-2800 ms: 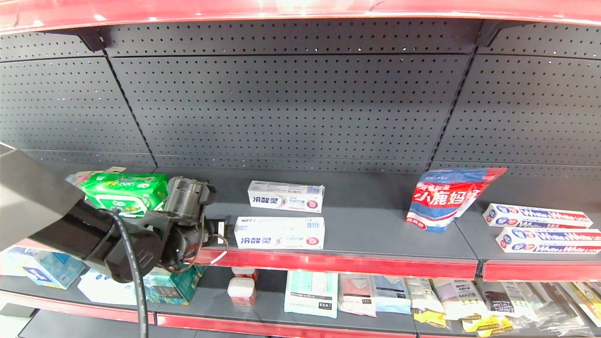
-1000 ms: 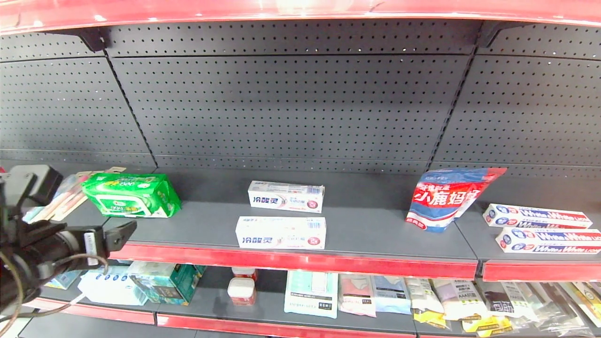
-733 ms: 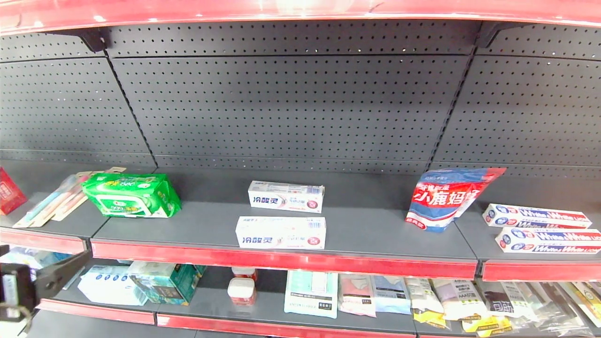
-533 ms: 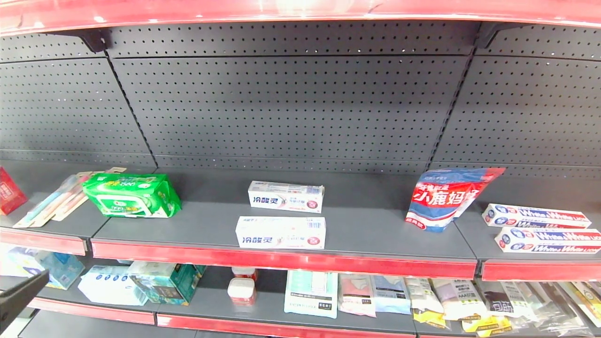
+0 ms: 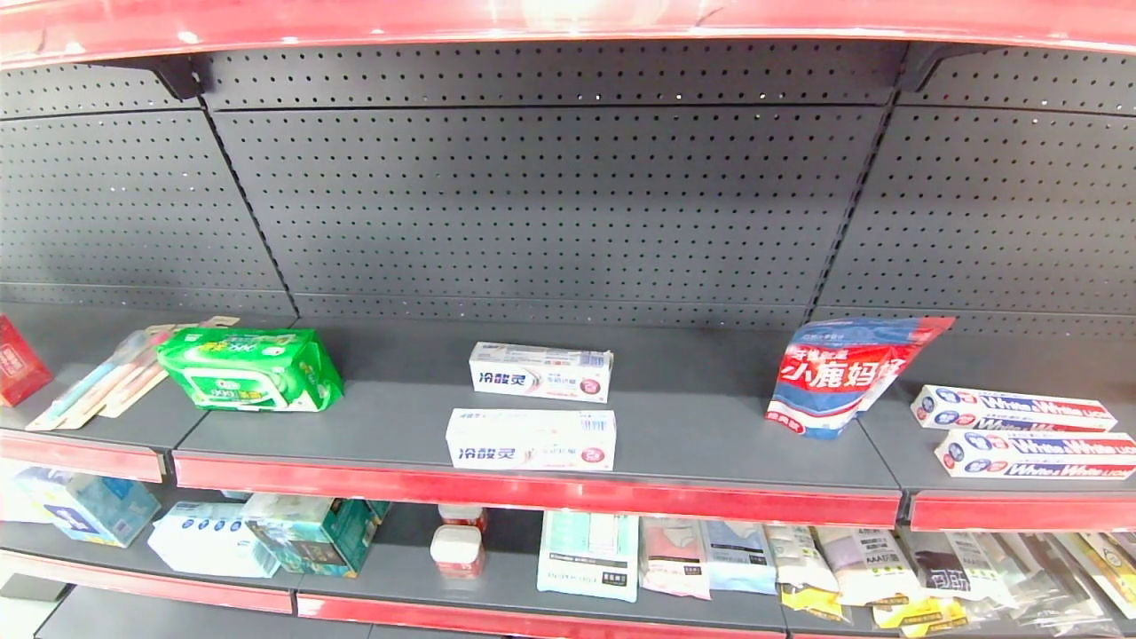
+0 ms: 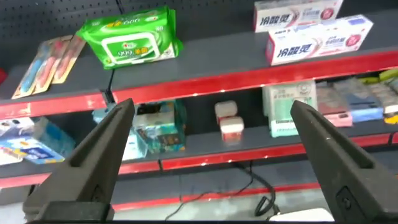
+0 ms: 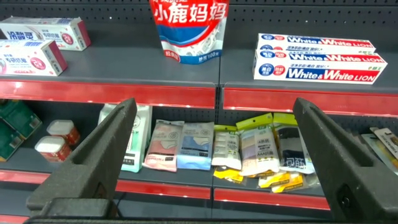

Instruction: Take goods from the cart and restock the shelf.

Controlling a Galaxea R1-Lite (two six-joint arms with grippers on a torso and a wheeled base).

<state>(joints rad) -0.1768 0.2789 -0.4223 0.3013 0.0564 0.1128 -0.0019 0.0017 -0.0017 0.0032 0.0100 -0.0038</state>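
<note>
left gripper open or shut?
Open. The left gripper has its fingers wide apart with nothing between them; the shelf shows through the gap.

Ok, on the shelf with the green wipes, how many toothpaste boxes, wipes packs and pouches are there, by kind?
Pink-marked toothpaste boxes: 2
Blue-lettered toothpaste boxes: 2
Green wipes pack: 1
Blue-and-red pouch: 1
Total: 6
</note>
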